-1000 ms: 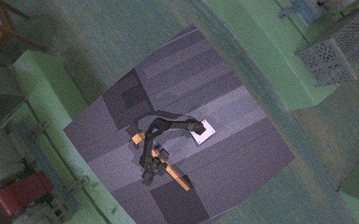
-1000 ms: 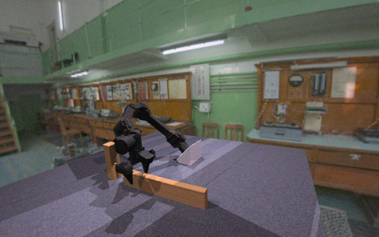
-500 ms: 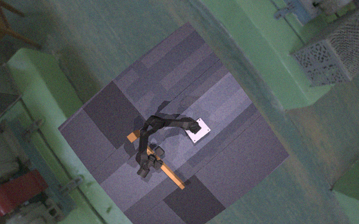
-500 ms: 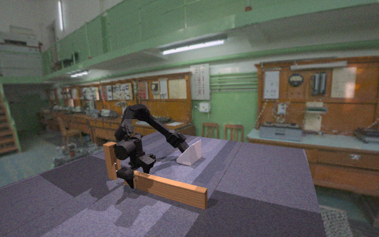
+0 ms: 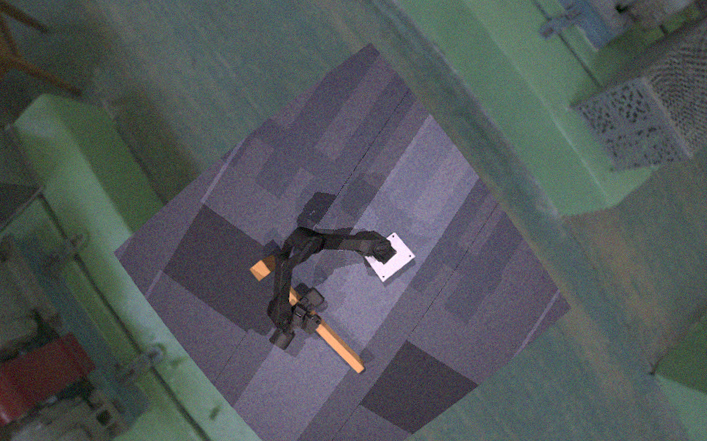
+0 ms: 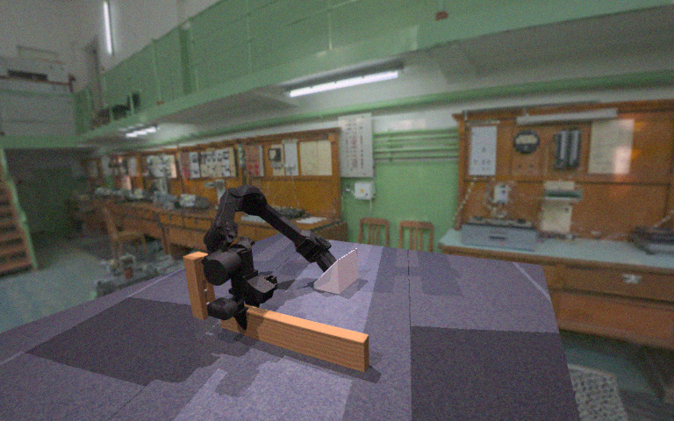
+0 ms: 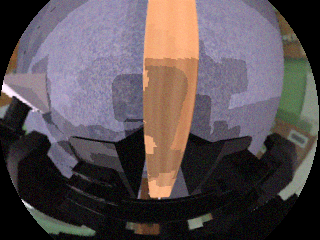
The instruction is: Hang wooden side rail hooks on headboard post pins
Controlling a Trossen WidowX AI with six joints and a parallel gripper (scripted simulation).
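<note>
The wooden side rail [image 5: 339, 345] [image 6: 308, 339] [image 7: 171, 30] stands on its long narrow edge on the table. The wooden headboard post [image 5: 260, 270] [image 6: 195, 285] stands upright beyond its near end, partly hidden by the arm. My gripper [image 5: 305, 313] [image 6: 247, 311] [image 7: 160, 128] points down over the rail near its post end and is shut on it, one finger against each side. The rail's hooks are too small or hidden to make out, and the post's slot is mostly hidden. A small gap shows between rail end and post in the wrist view.
The arm's white wedge-shaped base mount [image 5: 400, 258] [image 6: 345, 274] stands on the patterned table [image 5: 450, 348] [image 6: 476, 297], to one side of the rail. The arm arches from it over to the post. The rail's far end points away from the post.
</note>
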